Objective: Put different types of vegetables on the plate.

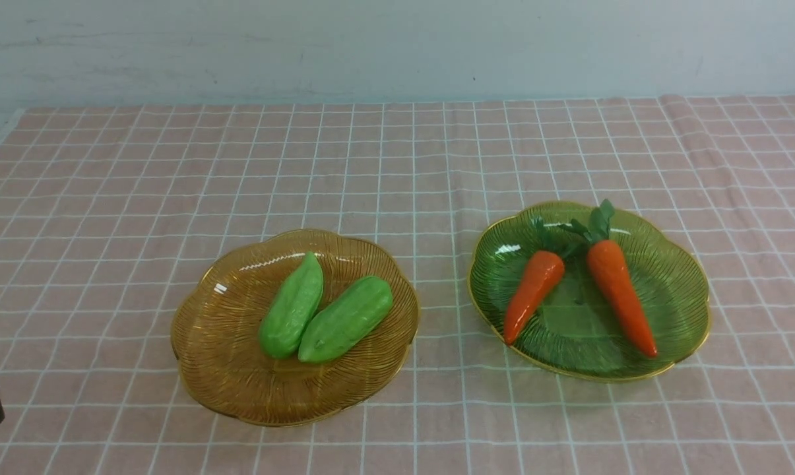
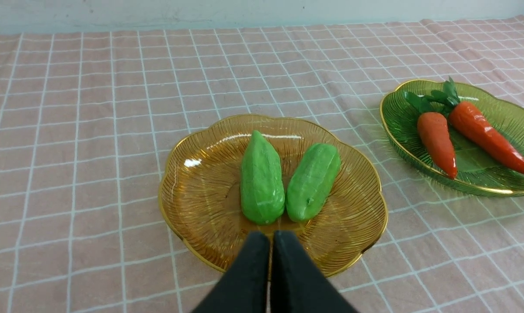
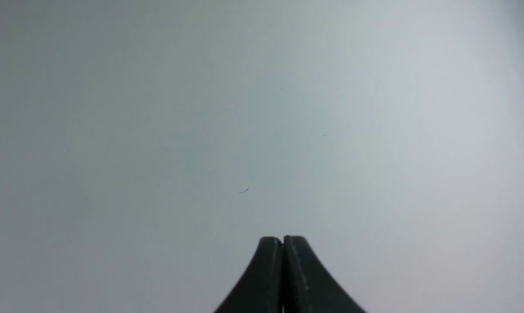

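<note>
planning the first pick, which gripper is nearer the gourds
Left. The left gripper, shut, is aimed at the gourds from the robot's side; the right gripper, shut, faces a blank grey surface, no gourds in its view.

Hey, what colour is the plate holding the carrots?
The plate is translucent green with a gold rim, clearest in the front view.

front view looks forward and down on the tabletop (image 1: 107,198), amber plate (image 1: 219,376) and green plate (image 1: 681,290). left wrist view, behind left tool (image 2: 270,238), shares both plates, nearer, lower. right wrist view, behind right tool (image 3: 282,240), faces a blank surface (image 3: 157,108).
</note>
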Controlling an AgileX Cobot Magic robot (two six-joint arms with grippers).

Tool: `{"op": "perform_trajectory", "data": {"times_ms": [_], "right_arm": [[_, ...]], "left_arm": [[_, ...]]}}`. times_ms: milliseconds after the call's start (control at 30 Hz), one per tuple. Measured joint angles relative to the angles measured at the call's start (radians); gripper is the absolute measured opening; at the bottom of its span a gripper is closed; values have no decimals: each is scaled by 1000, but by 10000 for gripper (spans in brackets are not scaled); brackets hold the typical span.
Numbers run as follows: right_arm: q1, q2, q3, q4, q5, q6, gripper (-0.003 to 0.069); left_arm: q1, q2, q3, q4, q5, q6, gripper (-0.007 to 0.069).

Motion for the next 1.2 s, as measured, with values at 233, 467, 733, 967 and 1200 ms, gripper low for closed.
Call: {"op": "perform_trajectory", "data": {"times_ms": [233,467,733,967,1200], "right_arm": [[0,0,0,0,0,0,-15],[0,0,0,0,0,0,-15],[0,0,0,0,0,0,-15],[0,0,0,0,0,0,-15],[0,0,0,0,0,0,-15]], "left_arm": [[318,-144,252,-317,-289,446,-3],[587,-239,508,-462,-359,702,-3],[592,-241,511,-462,-348,707,-3],[592,-241,511,-462,-348,707,-3],[592,-241,511,-462,-348,707,-3]]}}
